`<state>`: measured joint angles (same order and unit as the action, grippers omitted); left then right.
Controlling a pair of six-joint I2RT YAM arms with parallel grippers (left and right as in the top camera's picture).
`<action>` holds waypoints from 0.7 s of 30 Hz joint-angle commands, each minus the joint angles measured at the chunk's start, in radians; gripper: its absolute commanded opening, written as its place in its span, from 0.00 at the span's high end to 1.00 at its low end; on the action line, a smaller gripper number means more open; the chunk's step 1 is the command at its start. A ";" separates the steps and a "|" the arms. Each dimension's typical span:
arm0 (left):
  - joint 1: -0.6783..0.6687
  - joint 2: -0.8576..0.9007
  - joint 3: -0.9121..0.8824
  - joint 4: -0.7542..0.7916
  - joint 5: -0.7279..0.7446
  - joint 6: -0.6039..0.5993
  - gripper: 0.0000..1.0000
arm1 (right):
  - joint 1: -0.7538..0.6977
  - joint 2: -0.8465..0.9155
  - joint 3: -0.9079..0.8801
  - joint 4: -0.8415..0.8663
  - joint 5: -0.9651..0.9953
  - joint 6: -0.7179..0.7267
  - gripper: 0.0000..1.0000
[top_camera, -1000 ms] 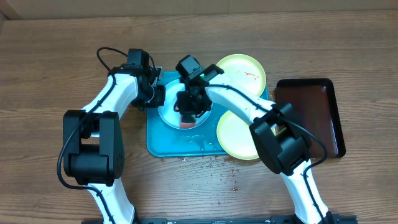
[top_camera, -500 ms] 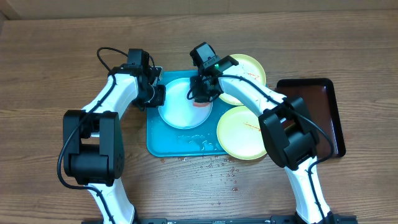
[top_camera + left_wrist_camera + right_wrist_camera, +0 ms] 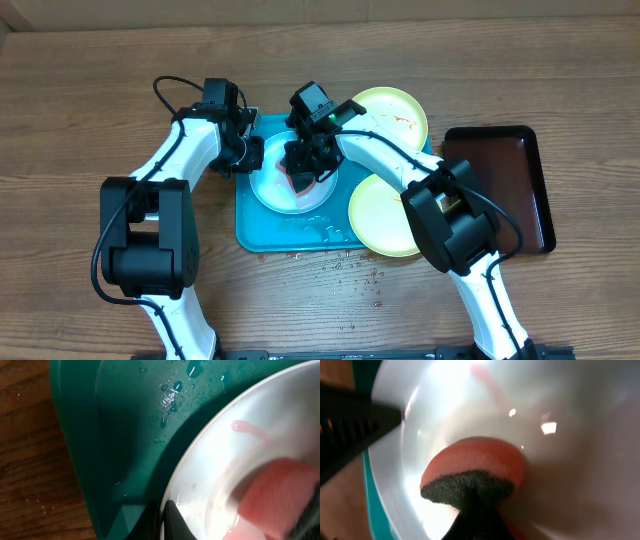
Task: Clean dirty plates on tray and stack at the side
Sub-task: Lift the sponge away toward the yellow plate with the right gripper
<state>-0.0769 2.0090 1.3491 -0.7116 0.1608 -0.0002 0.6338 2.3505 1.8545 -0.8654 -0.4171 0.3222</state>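
Observation:
A pale blue-white plate [image 3: 275, 185] lies on the turquoise tray [image 3: 250, 228]. My left gripper [image 3: 250, 155] is shut on its left rim; the left wrist view shows the fingers [image 3: 162, 522] pinching the rim [image 3: 200, 460]. My right gripper [image 3: 305, 170] is shut on a red sponge with a dark scouring side [image 3: 475, 472] and presses it onto the plate [image 3: 570, 435]. A red smear [image 3: 487, 382] shows on the plate. Two yellow-green plates lie at the tray's right: one at the back [image 3: 395, 115] with red smears, one in front [image 3: 380, 215].
A dark brown tray [image 3: 500, 185] sits on the wooden table to the right. Water drops lie on the turquoise tray's floor [image 3: 175, 387] and on the table in front of it [image 3: 355, 270].
My right gripper moved the sponge across the blue-white plate: from its middle to the back right rim, then back left toward the middle. My left gripper held the rim still.

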 commanded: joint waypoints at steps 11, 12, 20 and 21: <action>-0.003 0.022 0.013 -0.037 0.010 -0.008 0.96 | -0.077 -0.111 0.286 -0.319 -0.004 -0.066 0.96; -0.004 0.022 0.013 -0.046 0.016 -0.008 0.96 | -0.092 -0.124 0.293 -0.333 0.019 -0.053 0.96; -0.008 0.022 0.013 -0.078 0.019 -0.071 0.78 | -0.183 -0.150 0.293 -0.394 0.061 -0.030 0.96; -0.008 0.022 0.013 -0.092 0.019 -0.093 0.77 | -0.187 -0.150 0.293 -0.394 0.062 -0.030 0.96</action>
<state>-0.0780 2.0109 1.3540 -0.7837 0.1722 -0.0418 0.4431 2.2227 2.1265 -1.2572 -0.3691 0.2821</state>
